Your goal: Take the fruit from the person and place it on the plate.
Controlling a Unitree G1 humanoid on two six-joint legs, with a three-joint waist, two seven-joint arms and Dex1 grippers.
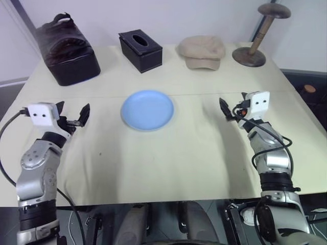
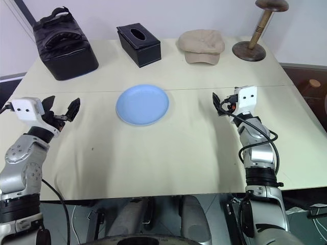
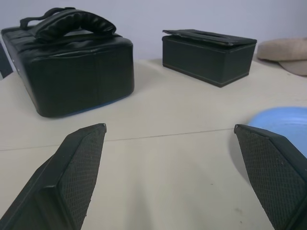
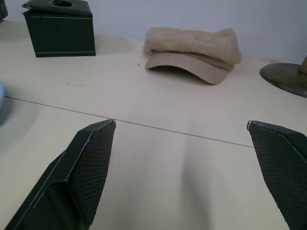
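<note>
Plate (image 1: 147, 109) bare (mid-table), between both grippers' spread fingers (image 1: 85, 111), untouched

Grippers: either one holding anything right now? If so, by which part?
Nothing is held. Left gripper and right gripper are both open and empty above the table; the plate is bare.
</note>
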